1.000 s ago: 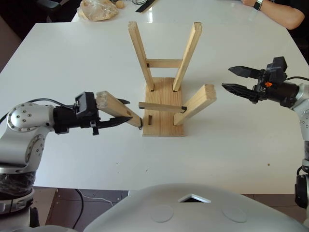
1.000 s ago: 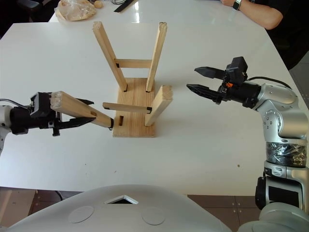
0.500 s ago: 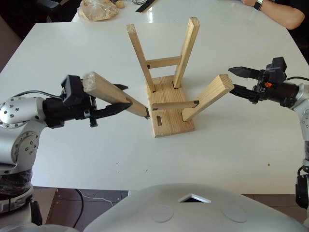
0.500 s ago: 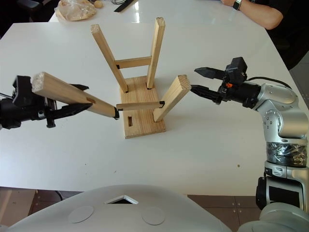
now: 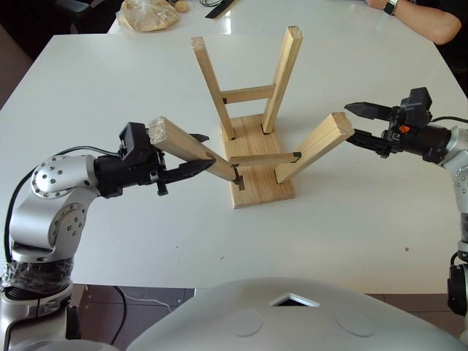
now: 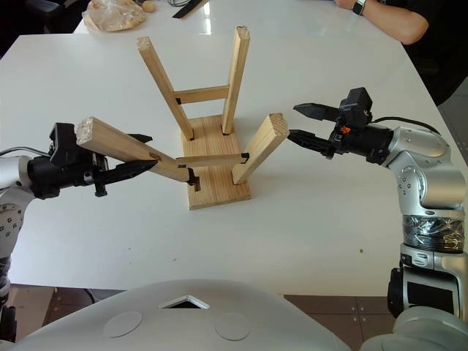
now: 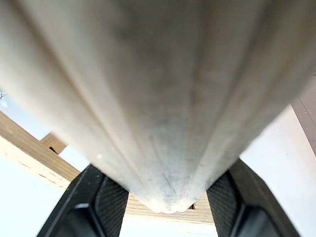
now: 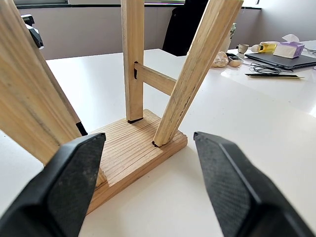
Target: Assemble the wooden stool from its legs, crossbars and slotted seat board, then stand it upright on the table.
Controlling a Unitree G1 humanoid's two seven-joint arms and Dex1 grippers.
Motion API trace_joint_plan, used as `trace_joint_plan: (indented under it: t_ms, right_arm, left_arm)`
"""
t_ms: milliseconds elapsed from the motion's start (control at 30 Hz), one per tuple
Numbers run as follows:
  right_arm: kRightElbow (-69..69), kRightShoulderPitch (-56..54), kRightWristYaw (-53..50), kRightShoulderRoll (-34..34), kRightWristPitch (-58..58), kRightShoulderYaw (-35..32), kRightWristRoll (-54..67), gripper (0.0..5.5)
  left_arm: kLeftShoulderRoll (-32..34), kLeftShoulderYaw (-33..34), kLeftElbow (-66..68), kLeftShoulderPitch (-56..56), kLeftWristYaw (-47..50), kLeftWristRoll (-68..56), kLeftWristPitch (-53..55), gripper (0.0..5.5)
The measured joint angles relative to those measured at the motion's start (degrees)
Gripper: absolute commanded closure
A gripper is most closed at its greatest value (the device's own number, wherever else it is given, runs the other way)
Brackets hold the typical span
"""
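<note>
The seat board [image 5: 265,191] lies flat near the middle of the white worktop [image 5: 110,88]. Two legs stand in its far slots, one on the left [image 5: 212,88] and one on the right [image 5: 281,80], both spreading slightly outward as they rise, with a short crossbar [image 5: 248,94] joining them partway up.

A third leg [image 5: 314,146] has its foot at the board's near right side and leans steeply out to the right. A second crossbar [image 5: 263,158] runs level from it toward the left.

The left gripper [image 5: 205,151] is clamped on the fourth leg [image 5: 186,145], holding it slanted, with its lower end down at the near left of the board, right by the free end of that second crossbar. From the wrist, the black fingers [image 7: 106,197] press against both sides of the wood.

The right gripper [image 5: 351,121] is spread wide, just beside the top end of the leaning leg. Whether it touches the wood I cannot tell.

A crumpled bag [image 5: 150,14] sits at the far left corner.
</note>
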Motion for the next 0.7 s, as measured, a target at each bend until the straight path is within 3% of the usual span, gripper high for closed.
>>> trace_joint_plan:
  t_ms: [233,467,700]
  right_arm:
    - [0.0,0.0,-0.1,0.0,0.0,0.0,0.0,2.20]
    - [-0.1,0.0,-0.4,0.1,0.0,0.2,-0.1,2.20]
    - [-0.1,0.1,-0.5,0.2,-0.5,0.3,-0.2,2.20]
  left_arm:
    - [-0.9,-1.5,-0.4,0.7,0.8,0.4,0.4,3.45]
    - [1.0,-4.6,-0.4,2.5,-2.7,6.2,-9.2,3.45]
    - [1.6,-5.2,0.9,1.6,-2.7,6.1,-10.1,3.45]
